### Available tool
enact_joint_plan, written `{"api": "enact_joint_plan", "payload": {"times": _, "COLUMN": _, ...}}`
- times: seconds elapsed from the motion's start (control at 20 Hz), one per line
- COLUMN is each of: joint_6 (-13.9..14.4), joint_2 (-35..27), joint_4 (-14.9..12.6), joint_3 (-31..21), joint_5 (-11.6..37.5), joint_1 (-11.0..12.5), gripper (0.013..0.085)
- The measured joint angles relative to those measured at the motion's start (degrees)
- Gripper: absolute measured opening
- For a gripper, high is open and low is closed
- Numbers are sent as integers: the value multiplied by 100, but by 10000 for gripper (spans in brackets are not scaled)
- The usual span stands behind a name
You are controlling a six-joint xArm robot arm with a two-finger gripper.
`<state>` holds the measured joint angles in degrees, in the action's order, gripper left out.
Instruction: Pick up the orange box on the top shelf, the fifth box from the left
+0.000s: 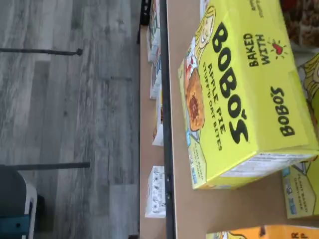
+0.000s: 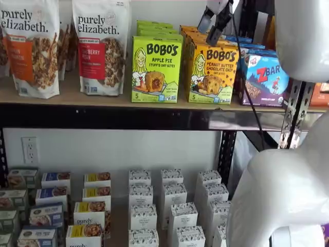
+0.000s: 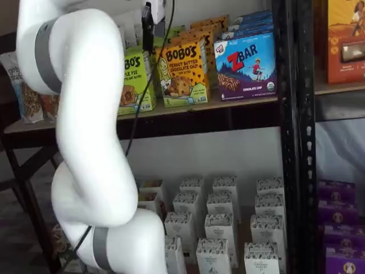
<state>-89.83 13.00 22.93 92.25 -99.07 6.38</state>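
Two granola bags [image 2: 66,46] reading "purely elizabeth." are standing at the left of the top shelf [image 2: 118,117], showing whole in only one shelf view. Rightward, the green box [image 2: 156,68] reading "BOBO'S APPLE PIE" is filling the wrist view, then the orange box [image 2: 212,73] marked "PEANUT BUTTER CHOCOLATE CHIP", then the blue box [image 2: 266,77] marked "ZBAR". The gripper [image 2: 215,22] is hanging above the orange box's top edge, its black fingers showing a gap and gripping nothing.

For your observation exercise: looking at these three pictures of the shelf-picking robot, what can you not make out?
1. The orange box: wrist view's edge cuts off most of it.
2. The gripper: the jaws show dark in a shelf view; no gap can be judged.
3. The green box: the arm hides part in a shelf view.
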Motion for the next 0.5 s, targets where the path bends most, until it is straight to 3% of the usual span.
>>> {"api": "enact_joint_plan", "payload": {"times": 0.5, "joint_6": -101, "joint_2": -16, "joint_4": 204, "joint_3": -72, "joint_5": 142, "joint_1": 135, "gripper": 850}}
